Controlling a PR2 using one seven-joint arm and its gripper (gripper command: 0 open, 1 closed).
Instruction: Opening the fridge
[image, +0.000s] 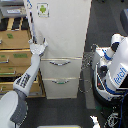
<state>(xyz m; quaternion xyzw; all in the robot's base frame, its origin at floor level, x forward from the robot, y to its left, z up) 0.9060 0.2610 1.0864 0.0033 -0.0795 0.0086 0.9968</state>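
The fridge (62, 35) is a tall white unit in the middle of the exterior view, with a green-logo sticker (43, 9) on its large upper door. A long vertical handle (32, 25) runs down the door's left edge. Below are two drawers with curved silver handles (60, 63). My gripper (40, 46) reaches up from the lower left on a grey-and-white arm (25, 77). Its fingers sit at the lower end of the vertical handle. The picture is too coarse to show whether they close on it. The upper door looks shut.
A tan wooden drawer cabinet (14, 55) stands right beside the fridge on the exterior view's left, just behind my arm. A white and blue robot body (114, 67) with cables stands on the exterior view's right. Dark floor (65, 112) lies in front.
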